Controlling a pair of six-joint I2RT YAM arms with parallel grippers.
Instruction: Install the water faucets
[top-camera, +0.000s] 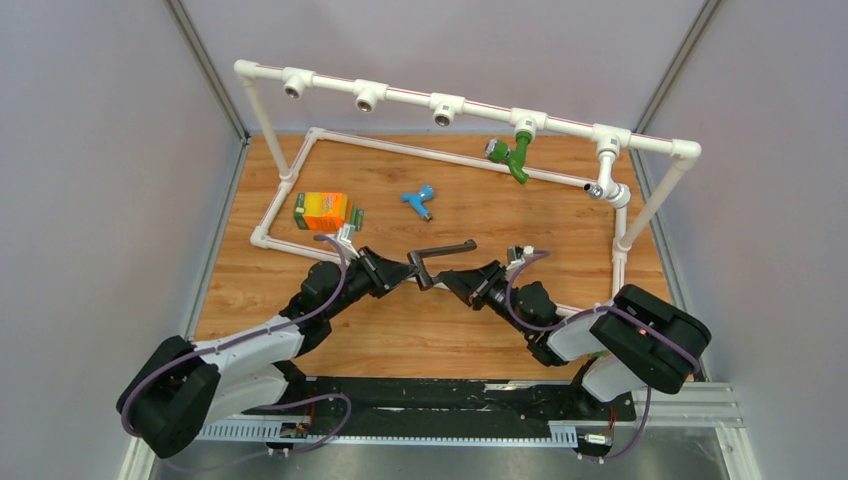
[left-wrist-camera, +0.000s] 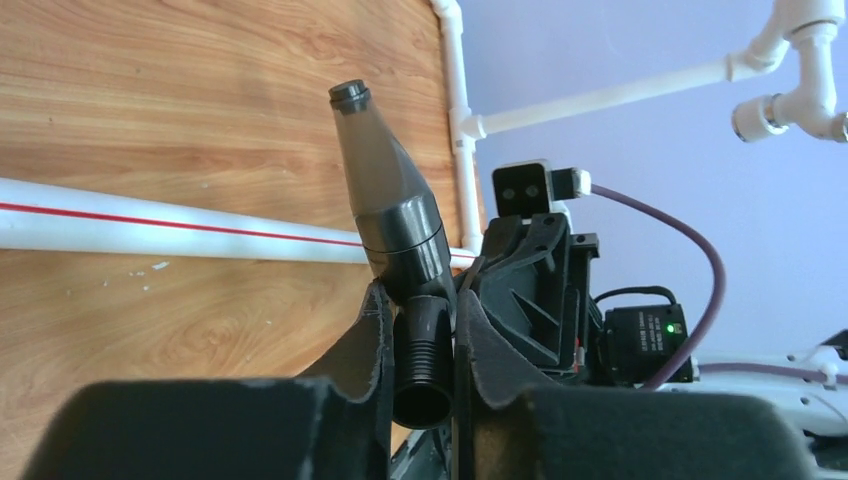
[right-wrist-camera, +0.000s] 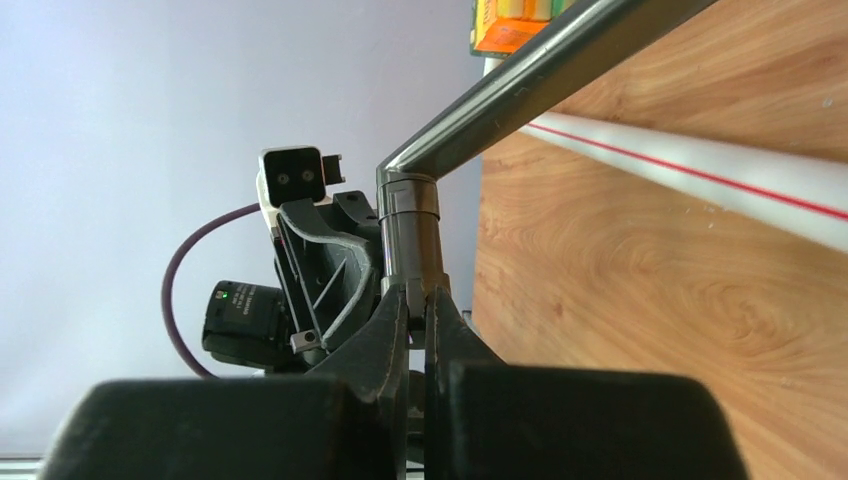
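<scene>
L arm (top-camera: 262, 338) & R arm (top-camera: 560, 325) reach low, inward, meeting mid wooden desk (top-camera: 420, 345). L pincer (left-wrist-camera: 420, 305) clamped on threaded stub of long dark-brown L-shaped tube faucet (top-camera: 447, 250). R pincer (right-wrist-camera: 417, 300) clamped on its short leg. Long tube approx level, tip pointing right.

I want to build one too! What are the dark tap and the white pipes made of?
The dark tap looks like glossy plastic or coated metal: soft highlights show. The white pipes look like plastic plumbing tube, with chunky moulded joints.
</scene>
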